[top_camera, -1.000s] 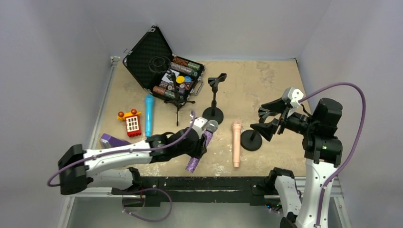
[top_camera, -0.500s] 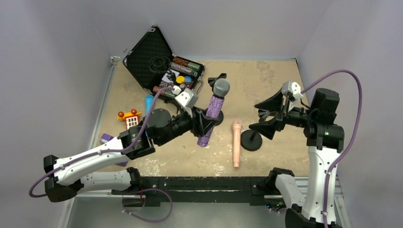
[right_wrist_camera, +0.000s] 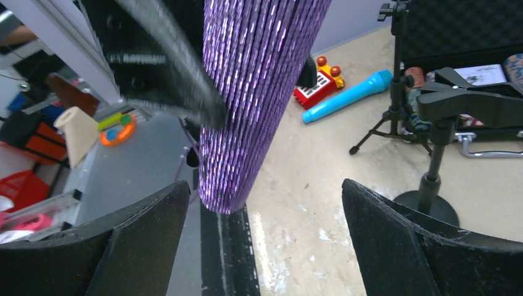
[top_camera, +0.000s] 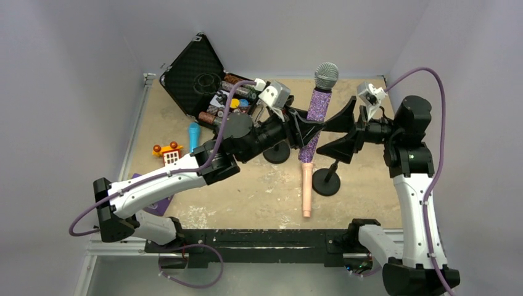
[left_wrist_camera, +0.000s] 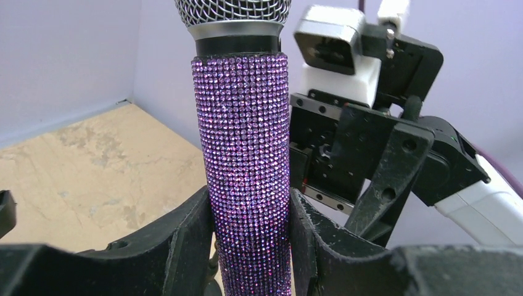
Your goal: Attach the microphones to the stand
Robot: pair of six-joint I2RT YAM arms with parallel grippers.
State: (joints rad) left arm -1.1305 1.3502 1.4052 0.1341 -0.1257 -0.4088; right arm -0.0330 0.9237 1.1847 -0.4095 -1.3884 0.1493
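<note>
2 white-and-black arms (top_camera: 154,185) carry purple cables (top_camera: 425,69) and black fingers (top_camera: 338,148).

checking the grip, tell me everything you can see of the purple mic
The purple microphone has a glittery, rhinestone-like body, a black collar and a grey wire-mesh head. It stands nearly upright, head up, in the air above the table, clamped on its lower body by the left gripper. The open right gripper flanks it without touching.
</note>
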